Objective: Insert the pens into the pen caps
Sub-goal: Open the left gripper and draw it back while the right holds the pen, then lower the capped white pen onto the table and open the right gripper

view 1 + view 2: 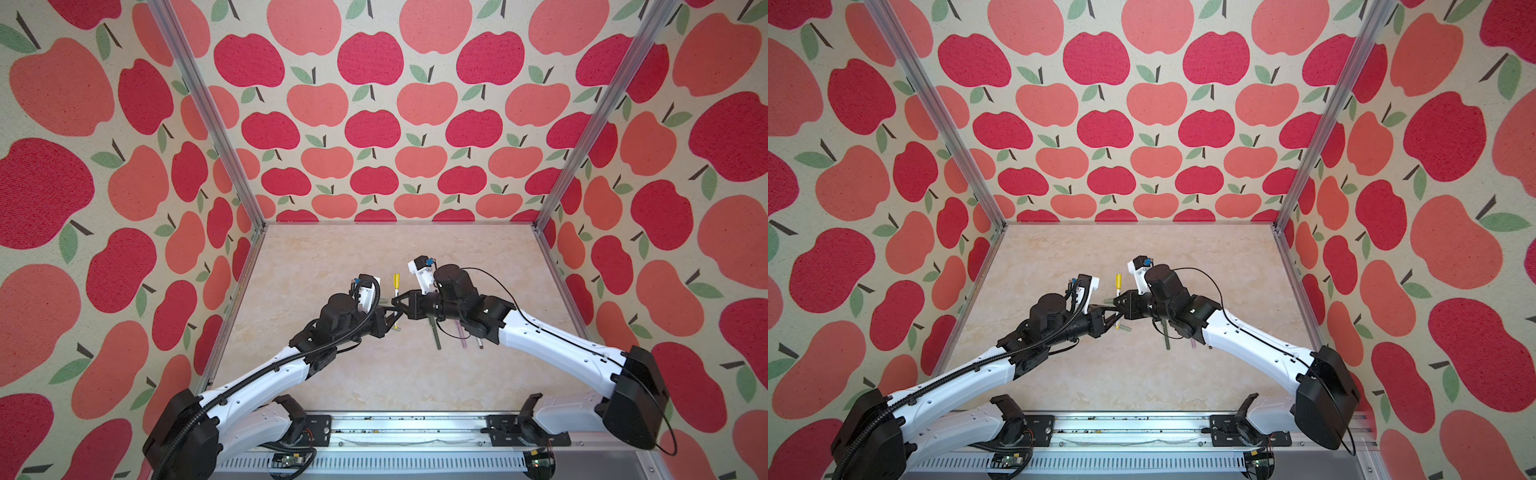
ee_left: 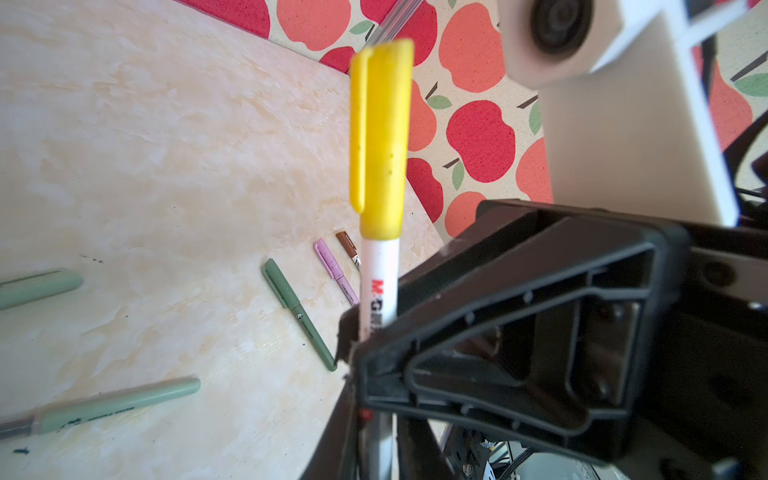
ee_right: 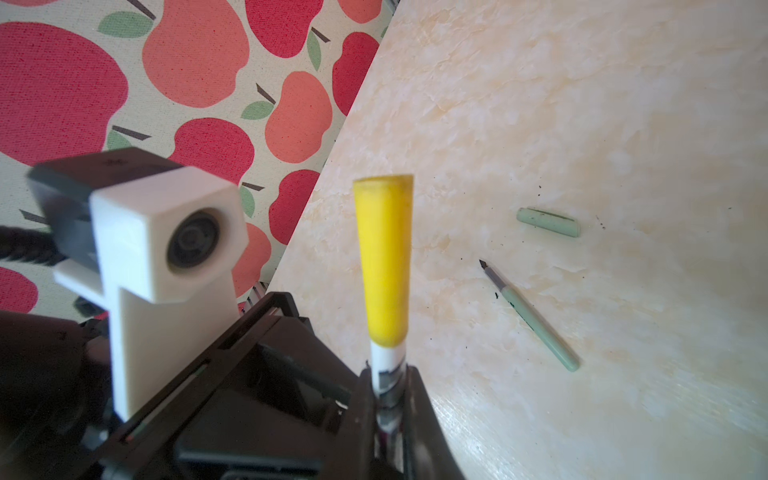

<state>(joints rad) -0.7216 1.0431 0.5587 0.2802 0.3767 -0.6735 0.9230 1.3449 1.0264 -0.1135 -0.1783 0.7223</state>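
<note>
A white pen (image 2: 376, 282) with the yellow cap (image 2: 380, 137) pushed onto its tip hangs above the table between both grippers; in a top view the cap (image 1: 397, 281) points toward the back wall. My right gripper (image 3: 388, 399) is shut on the white barrel (image 3: 386, 361) just below the cap (image 3: 384, 257). My left gripper (image 2: 376, 440) has its jaws slightly parted round the barrel just below the right gripper. An uncapped pale green pen (image 3: 536, 320) and its pale green cap (image 3: 547, 222) lie apart on the table.
Three capped pens lie side by side under my right arm: dark green (image 2: 299, 313), pink (image 2: 336, 270) and brown (image 2: 348, 248). Apple-patterned walls with metal posts (image 1: 540, 224) enclose the marbled table (image 1: 332, 374). The arms' base rail (image 1: 399, 428) runs along the front.
</note>
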